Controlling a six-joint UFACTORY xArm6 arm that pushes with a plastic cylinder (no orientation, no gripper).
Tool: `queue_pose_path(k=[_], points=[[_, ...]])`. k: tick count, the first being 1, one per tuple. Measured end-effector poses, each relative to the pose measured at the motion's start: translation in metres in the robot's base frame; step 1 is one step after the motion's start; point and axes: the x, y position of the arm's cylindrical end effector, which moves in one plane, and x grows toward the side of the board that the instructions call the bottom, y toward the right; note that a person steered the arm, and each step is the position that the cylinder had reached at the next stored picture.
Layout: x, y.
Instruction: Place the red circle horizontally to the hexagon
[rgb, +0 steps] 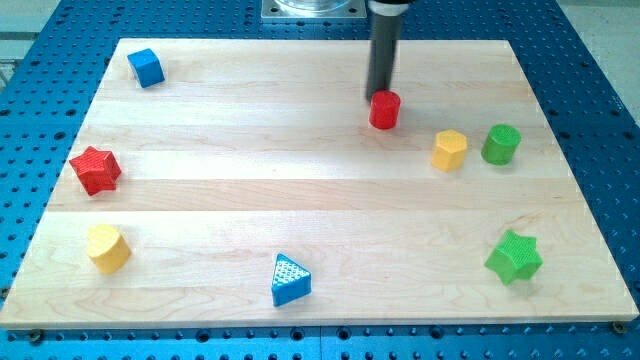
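Blue triangle (290, 280) sits nearest; no jaws here, my tip (378, 97) touches red circle (385, 110), I'd nudge it down level with yellow hexagon (450, 150).

The dark rod's end, my tip (378, 97), is touching the top-left edge of the small red round block (385, 110). Bare pale wooden worktop (250, 150) is lying open between that block and the yellow hexagonal block (450, 150) toward the view's right. The green round block (501, 144) is standing just beside the hexagon, closing its right flank.
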Motion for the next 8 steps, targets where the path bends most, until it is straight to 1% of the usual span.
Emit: queue_pose_path(k=[1, 2, 3, 4, 5, 7, 8], points=[[0.028, -0.022], [0.073, 0.003], [0.073, -0.02], [0.08, -0.074], [0.134, -0.082], [0.124, -0.032], [0.155, -0.042]])
